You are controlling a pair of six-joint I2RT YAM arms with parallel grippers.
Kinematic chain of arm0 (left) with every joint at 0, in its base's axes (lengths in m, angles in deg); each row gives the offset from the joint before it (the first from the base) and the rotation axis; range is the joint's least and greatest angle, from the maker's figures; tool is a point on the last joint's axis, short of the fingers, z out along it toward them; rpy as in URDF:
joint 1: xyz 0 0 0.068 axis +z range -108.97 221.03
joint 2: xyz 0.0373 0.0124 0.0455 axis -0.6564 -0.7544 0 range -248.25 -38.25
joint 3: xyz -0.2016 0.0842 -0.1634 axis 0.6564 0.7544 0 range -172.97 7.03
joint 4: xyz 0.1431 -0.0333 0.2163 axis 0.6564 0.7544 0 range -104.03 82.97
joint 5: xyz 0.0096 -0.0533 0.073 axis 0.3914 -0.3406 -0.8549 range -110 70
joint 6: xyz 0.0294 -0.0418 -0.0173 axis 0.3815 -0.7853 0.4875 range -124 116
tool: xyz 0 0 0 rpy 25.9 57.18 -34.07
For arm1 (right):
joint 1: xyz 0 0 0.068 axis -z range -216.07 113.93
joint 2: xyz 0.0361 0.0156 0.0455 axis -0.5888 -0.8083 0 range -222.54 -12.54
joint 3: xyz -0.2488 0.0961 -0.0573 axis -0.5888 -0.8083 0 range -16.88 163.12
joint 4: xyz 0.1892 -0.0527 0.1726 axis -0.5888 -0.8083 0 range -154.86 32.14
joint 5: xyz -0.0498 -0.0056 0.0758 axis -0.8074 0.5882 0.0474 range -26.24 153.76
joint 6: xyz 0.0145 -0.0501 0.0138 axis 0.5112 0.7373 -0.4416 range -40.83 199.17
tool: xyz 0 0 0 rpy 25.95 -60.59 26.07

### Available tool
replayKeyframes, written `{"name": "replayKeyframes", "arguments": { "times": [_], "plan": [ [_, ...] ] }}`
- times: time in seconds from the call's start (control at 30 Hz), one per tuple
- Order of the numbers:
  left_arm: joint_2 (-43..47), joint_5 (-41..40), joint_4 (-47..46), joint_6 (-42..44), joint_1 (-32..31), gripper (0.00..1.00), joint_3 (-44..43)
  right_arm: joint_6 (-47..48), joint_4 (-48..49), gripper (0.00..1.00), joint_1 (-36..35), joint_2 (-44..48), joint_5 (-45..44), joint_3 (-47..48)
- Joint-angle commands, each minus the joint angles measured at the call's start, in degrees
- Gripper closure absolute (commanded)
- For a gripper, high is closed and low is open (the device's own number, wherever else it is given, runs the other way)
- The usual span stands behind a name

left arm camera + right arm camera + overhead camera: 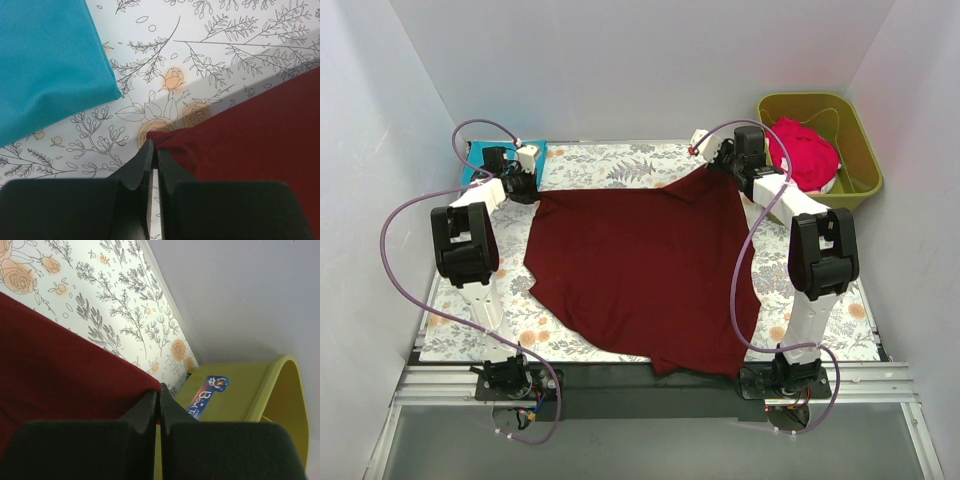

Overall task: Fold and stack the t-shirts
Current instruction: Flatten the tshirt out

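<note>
Top external view: the maroon shirt lies spread across the middle of the counter, its two far corners drawn out toward the arms. Left end effector is pressed together on the shirt's far-left corner, near the flat teal shirt. Right end effector pinches the far-right corner, near the tub, where the pink shirt lies bunched.
</note>
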Motion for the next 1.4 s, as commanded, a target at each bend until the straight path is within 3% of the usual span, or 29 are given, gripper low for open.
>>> {"name": "replayKeyframes", "arguments": {
  "times": [0.0,0.6,1.13,1.37],
  "plan": [
    [3.6,0.9,1.1,3.5,0.3,1.00,-1.7,-1.0,-0.1,0.99,0.3,3.0,0.1,3.3],
    [17.2,4.3,4.4,20.1,0.7,1.00,10.4,-2.4,-16.8,0.99,0.1,19.4,4.4,-6.7],
    [29.3,6.4,12.5,39.7,2.7,0.99,22.0,-3.5,-25.2,0.99,-0.3,32.9,7.3,-18.2],
    [30.8,6.0,14.3,43.9,2.8,0.99,25.9,-3.5,-27.6,0.99,-1.0,37.5,9.0,-26.2]
  ]
}}
